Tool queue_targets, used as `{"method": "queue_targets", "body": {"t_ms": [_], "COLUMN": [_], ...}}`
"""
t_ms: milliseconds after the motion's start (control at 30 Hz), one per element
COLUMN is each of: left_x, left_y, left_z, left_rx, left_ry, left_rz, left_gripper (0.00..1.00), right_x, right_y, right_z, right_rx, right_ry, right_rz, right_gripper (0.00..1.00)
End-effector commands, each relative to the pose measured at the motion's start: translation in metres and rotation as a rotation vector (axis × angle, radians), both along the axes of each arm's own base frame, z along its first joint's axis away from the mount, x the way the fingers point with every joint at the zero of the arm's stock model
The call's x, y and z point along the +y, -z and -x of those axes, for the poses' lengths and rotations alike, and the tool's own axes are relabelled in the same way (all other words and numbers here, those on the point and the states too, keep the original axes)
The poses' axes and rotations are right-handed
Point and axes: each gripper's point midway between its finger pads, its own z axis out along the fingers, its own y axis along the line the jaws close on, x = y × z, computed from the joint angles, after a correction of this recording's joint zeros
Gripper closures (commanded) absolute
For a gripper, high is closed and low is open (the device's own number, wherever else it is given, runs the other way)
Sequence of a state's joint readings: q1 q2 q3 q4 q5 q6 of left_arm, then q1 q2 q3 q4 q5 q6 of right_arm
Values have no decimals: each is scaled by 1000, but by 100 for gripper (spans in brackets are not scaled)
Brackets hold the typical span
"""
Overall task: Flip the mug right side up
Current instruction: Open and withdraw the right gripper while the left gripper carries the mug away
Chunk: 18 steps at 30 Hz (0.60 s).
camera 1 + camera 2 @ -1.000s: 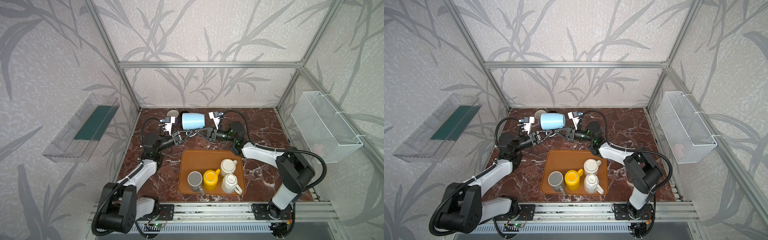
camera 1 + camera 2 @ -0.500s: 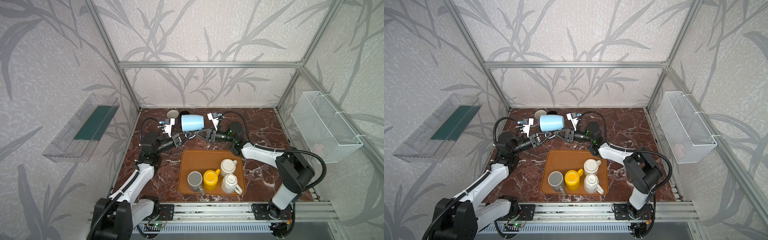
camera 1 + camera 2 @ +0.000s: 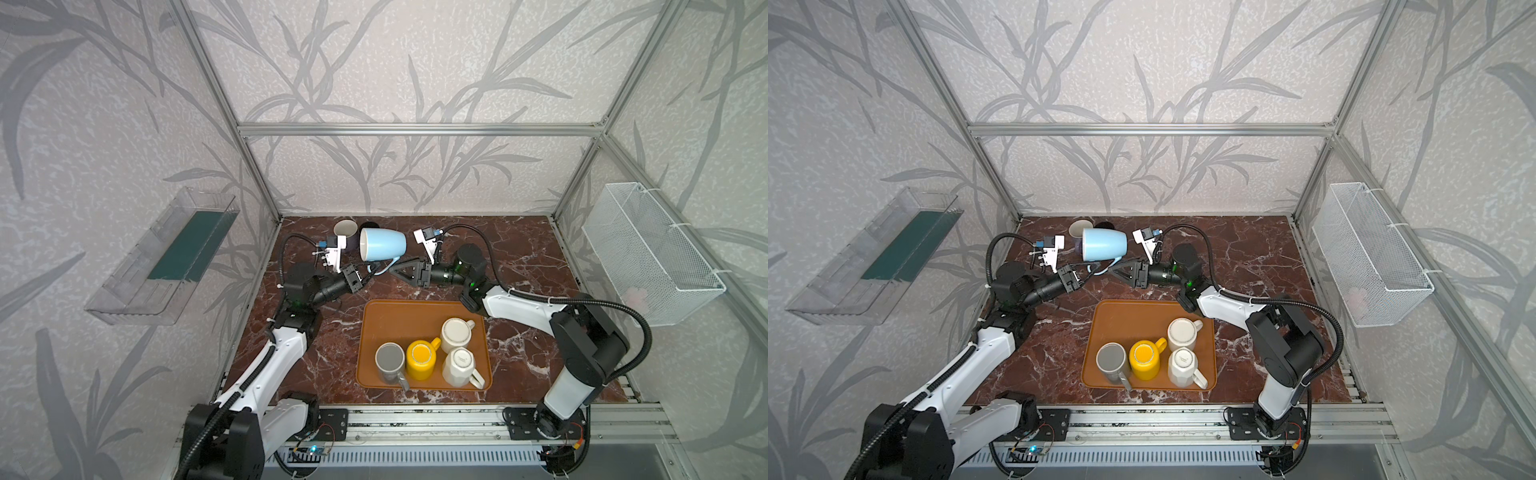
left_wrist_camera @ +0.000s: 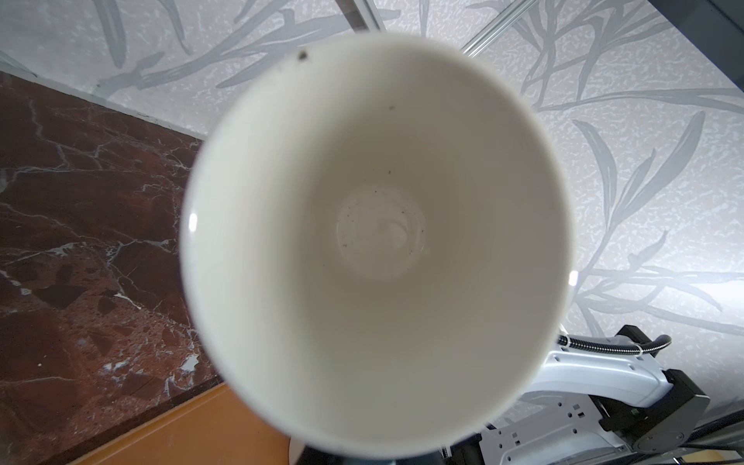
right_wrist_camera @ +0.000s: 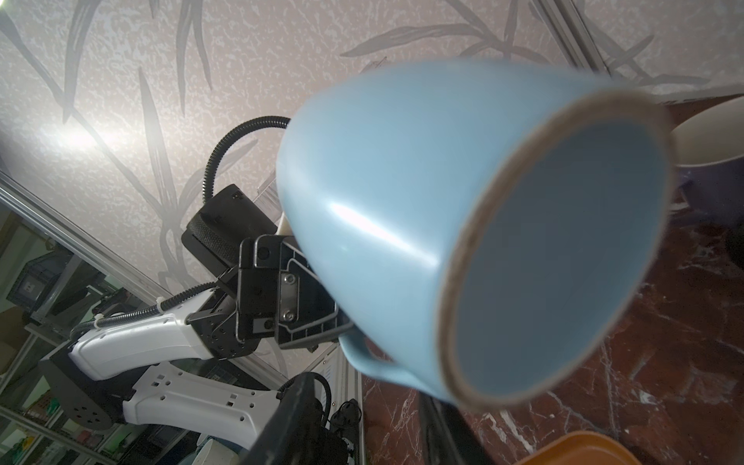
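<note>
Since a second ago the right gripper (image 3: 395, 271) has let go: its jaws, then pinched on the handle, now stand apart just right of that handle and hold nothing, and the right wrist view shows its dark fingers (image 5: 290, 418) spread below the cup. Meanwhile the blue mug (image 3: 384, 245) has barely shifted and sits a little above the middle of both top views, above the brown tray (image 3: 386, 316). It lies on its side off the marble tabletop (image 3: 519, 257), with its mouth facing the left of the frame, its base to the right and its handle hanging down. Reaching in from the lower left, the left gripper (image 3: 365, 277) is clamped tight, apparently on that handle, though the mug's body hides the contact itself. Its wrist view is filled by the mug's pale interior (image 4: 378, 225). Four mugs stand on the tray: one grey (image 3: 390, 361), one yellow (image 3: 420, 358) and two white (image 3: 455, 334).
</note>
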State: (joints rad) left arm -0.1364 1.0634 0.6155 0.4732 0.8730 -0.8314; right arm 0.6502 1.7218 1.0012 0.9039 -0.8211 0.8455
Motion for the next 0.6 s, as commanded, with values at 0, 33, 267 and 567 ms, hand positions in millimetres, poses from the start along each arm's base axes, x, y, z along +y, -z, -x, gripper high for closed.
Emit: {"method": "queue_targets", "body": {"t_ms": [0,33,267,567], "left_x": [4,5,11,3], "left_y": [-41,-38,-27,-16], "left_z": [0,0,1,-2], "left_rx": [-141,-128,-82,-38], "left_ry": [-32,-40,-95,-124], "left_rz": [-23,-37,-131,-221], "left_gripper": [100,100,100,100], "right_x": [-8,-10,-25,-37], "right_y": [4,7,16,56], "right_z": [-5,-8,-15,-28], "right_rx": [29,51,137,326], "right_ry": [10,17,45,171], "right_rz": [11,20,68,215], "right_gripper": [43,42,35,16]}}
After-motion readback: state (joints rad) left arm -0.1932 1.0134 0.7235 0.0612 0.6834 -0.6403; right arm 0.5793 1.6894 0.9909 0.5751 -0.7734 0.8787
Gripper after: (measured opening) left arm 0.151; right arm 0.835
